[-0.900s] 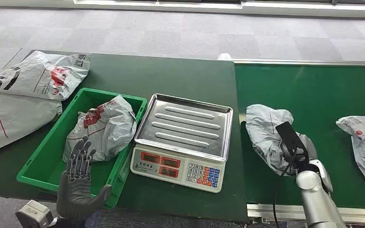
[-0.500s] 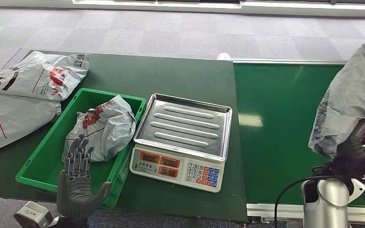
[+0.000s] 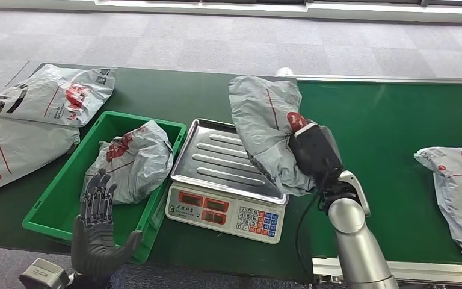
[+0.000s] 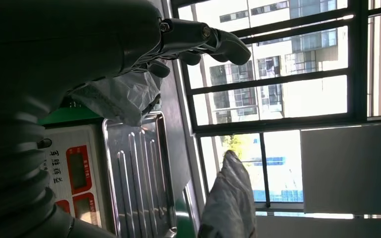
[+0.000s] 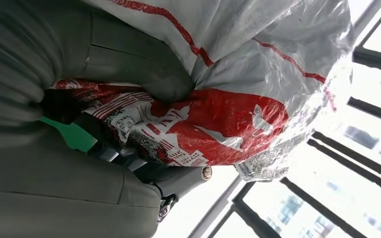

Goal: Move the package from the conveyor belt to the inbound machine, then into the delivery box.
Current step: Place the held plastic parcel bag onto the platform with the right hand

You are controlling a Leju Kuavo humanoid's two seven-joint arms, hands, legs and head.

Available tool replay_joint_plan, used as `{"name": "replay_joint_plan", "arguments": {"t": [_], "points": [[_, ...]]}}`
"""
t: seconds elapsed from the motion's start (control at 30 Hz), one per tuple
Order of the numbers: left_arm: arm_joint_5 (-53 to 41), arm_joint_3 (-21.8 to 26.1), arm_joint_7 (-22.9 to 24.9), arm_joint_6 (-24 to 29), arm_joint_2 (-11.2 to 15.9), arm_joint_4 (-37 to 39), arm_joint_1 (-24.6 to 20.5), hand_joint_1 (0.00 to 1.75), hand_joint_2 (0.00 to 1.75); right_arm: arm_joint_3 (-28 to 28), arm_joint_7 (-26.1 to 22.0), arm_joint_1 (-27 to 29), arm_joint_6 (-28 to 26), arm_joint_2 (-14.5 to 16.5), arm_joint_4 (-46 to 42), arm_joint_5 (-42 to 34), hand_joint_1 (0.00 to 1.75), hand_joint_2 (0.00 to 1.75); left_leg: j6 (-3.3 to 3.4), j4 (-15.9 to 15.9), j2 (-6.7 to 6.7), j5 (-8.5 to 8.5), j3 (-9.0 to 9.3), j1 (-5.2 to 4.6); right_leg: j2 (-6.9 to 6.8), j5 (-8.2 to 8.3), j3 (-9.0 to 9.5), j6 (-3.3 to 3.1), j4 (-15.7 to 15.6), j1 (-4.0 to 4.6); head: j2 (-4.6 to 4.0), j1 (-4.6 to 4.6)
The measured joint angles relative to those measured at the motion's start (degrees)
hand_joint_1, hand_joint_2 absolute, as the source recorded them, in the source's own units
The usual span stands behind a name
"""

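Above scale tray [image 3: 216,158]: package [image 3: 263,120] in right hand [image 3: 314,152].

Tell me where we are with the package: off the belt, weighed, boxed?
Off the belt: the right hand grips the grey package and holds it over the scale, the inbound machine. I cannot tell whether it touches the steel tray yet. Left to do: set it down, then move it into the green bin, which already holds one bag. The left hand is open by the bin.
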Motion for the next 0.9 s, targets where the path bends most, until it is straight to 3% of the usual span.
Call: {"name": "replay_joint_plan", "arguments": {"t": [0.3, 0.33, 0.43, 0.47, 0.7, 0.9], "points": [[-0.04, 0.00, 0.52, -0.01, 0.26, 0.01, -0.14, 0.00, 1.75, 4.68, 3.59, -4.00, 2.98, 0.75, 6.82, 1.45, 1.75, 1.75, -0.01, 0.00, 0.02, -0.01, -0.16, 0.00, 0.04, 0.00, -0.13, -0.02, -0.01, 0.00, 0.00, 0.01], [0.00, 0.00, 0.84, -0.03, 0.31, 0.04, -0.25, 0.00, 1.75, 5.14, 5.23, -4.76, 4.58, 0.81, 8.04, 2.08, 1.56, 1.75, -0.01, 0.00, 0.04, -0.01, -0.17, 0.00, 0.07, 0.01, -0.16, -0.02, -0.01, 0.00, 0.00, 0.01], [0.43, 0.00, 1.93, -0.29, 0.51, 0.34, -1.01, 0.00, 1.75, 6.74, 8.12, -7.66, 6.48, 1.37, 14.32, 4.40, 0.27, 1.75, -0.03, 0.00, 0.04, 0.04, -0.17, 0.00, 0.06, 0.05, -0.19, -0.05, 0.00, 0.01, 0.00, 0.00], [0.57, 0.00, 2.16, -0.49, 0.57, 0.46, -1.20, 0.00, 1.75, 7.14, 8.24, -8.52, 5.90, 1.56, 16.46, 5.06, 0.02, 1.75, -0.04, 0.00, 0.03, 0.06, -0.17, 0.01, 0.04, 0.06, -0.19, -0.06, 0.00, 0.01, 0.00, 0.00], [1.81, 0.00, 2.81, -2.14, 0.86, 1.02, -1.29, 0.00, 1.75, 8.18, 5.94, -10.48, 2.34, 1.77, 22.72, 9.19, 0.00, 1.75, -0.04, 0.00, 0.04, 0.07, -0.19, 0.01, 0.05, 0.07, -0.25, -0.07, 0.02, 0.01, 0.00, 0.00], [0.25, -0.01, 3.51, -2.80, 0.87, 1.33, -1.68, 0.00, 1.75, 8.42, 1.97, -9.70, 4.31, 1.77, 22.72, 10.83, 0.00, 1.75, -0.04, 0.00, 0.04, 0.07, -0.22, 0.01, 0.05, 0.07, -0.30, -0.07, 0.00, 0.01, 0.00, 0.00]]}}
